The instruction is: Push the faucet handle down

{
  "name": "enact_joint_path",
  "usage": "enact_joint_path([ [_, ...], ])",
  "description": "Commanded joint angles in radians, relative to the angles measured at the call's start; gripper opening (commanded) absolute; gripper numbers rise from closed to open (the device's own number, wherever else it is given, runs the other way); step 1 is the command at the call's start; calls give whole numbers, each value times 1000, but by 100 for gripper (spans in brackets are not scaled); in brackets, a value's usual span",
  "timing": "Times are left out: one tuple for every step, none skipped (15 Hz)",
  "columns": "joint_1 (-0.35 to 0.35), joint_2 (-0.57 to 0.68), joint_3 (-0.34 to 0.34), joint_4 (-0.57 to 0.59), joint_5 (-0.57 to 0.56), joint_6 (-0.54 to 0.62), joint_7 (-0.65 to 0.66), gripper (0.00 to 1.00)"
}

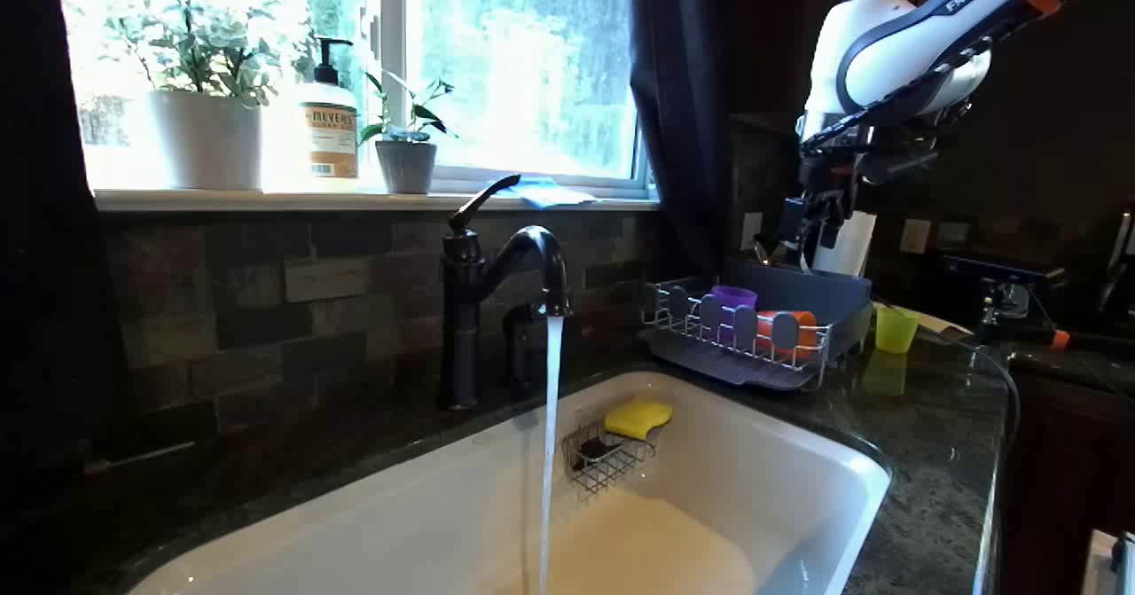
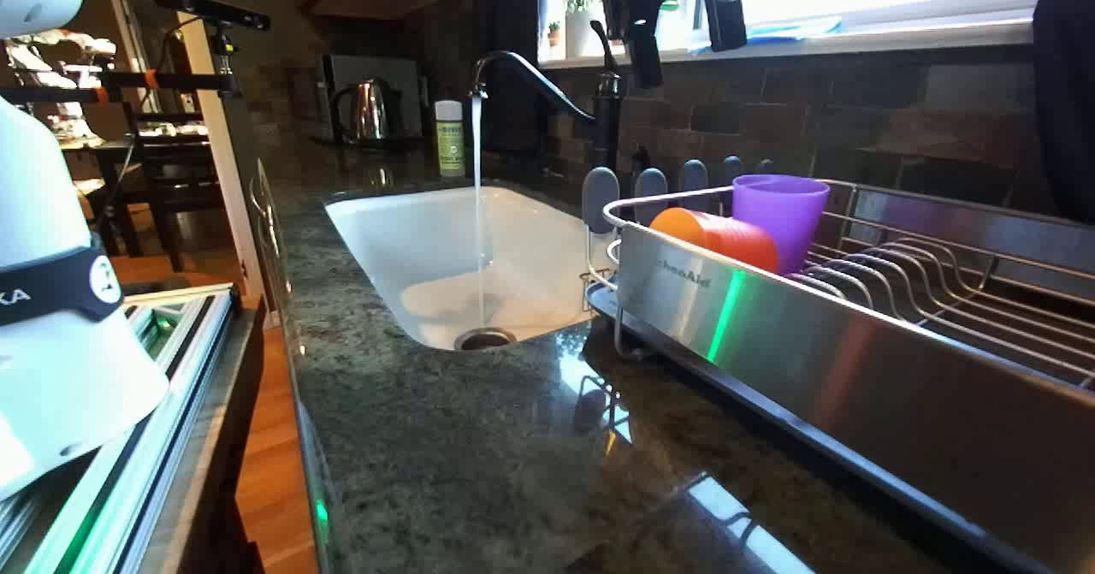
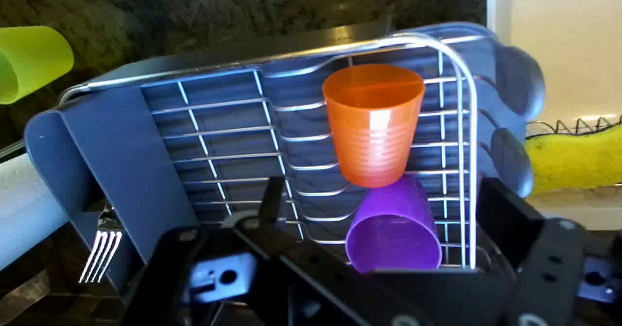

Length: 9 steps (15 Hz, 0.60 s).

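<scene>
Counting now: one orange cup [image 3: 374,141] and one purple cup [image 3: 396,241] in the dish rack [image 2: 821,377], one lime-green cup [image 1: 896,329] standing near it — three in all — plus one fork [image 3: 103,248] in the grey holder [image 3: 136,170], and one yellow sponge [image 1: 638,418] at the wire caddy [image 1: 612,471] in the white sink [image 1: 780,453], water [image 1: 551,382] pouring in. My hand [image 3: 384,192], spread wide, hangs above the rack. And there's the single faucet handle [image 1: 484,201], slim, dark, slanting upward, right atop the faucet's upright body [image 1: 459,329] beside the sink.
</scene>
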Motion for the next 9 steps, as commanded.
enact_joint_path([
  [11,0,-11,2,-4,-4,2,100],
  [25,10,-7,16,27,-15,10,100],
  [32,22,12,30,36,-11,55,100],
  [41,31,28,43,45,-16,94,100],
  [55,40,46,59,58,-24,135,100],
  [63,45,62,71,59,-19,174,100],
  [77,50,68,83,69,-11,177,100],
  [63,23,46,50,40,-4,137,100],
  [74,31,58,62,46,-2,158,100],
])
